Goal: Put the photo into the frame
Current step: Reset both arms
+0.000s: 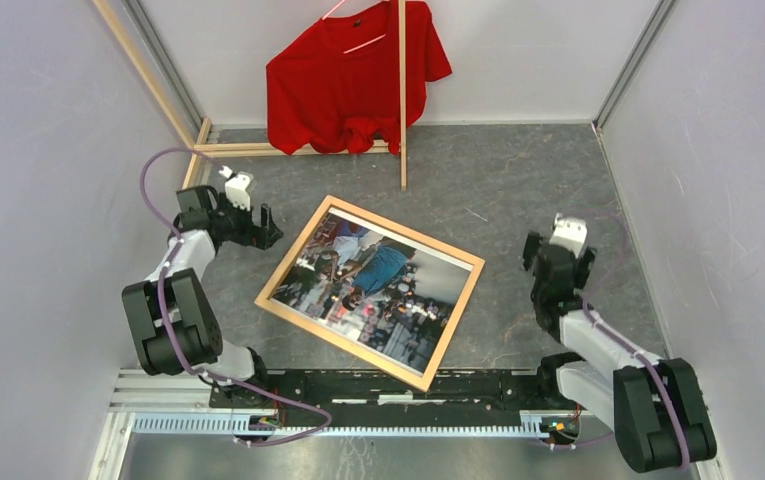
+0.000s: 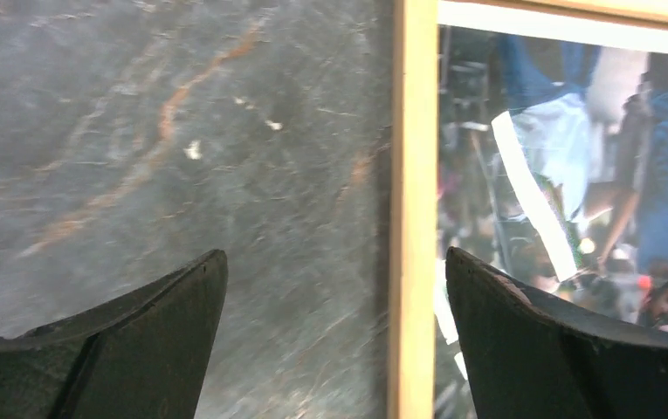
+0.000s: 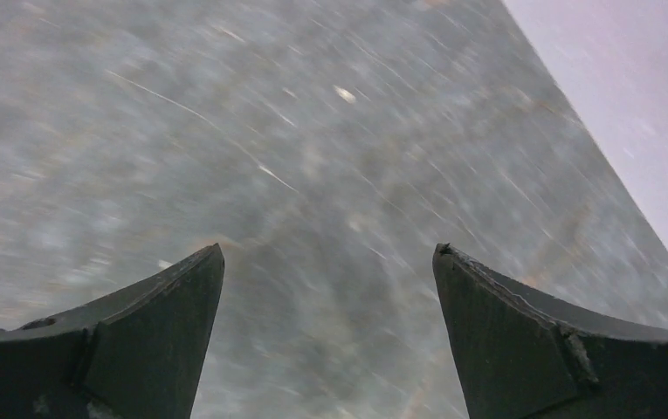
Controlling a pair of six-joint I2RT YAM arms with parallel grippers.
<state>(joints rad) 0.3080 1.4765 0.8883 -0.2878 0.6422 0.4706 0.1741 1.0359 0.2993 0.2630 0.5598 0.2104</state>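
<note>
Two grippers, both spread wide and holding nothing, hang over a grey stone-look table [image 1: 518, 180]. Beneath the left gripper [image 1: 264, 228] runs one light-wood side of the frame [image 2: 413, 218], passing between its fingers [image 2: 138, 349] and closer to the right-hand one; whether either finger touches the wood cannot be told. The photo [image 2: 575, 175] lies face up inside the frame, to that gripper's right, its white border showing. The right gripper [image 1: 536, 252] sits well apart from the frame, which lies off to its left; only bare table shows between its fingers [image 3: 522, 349]. Far beyond both hangs a red T-shirt [image 1: 348, 80].
</note>
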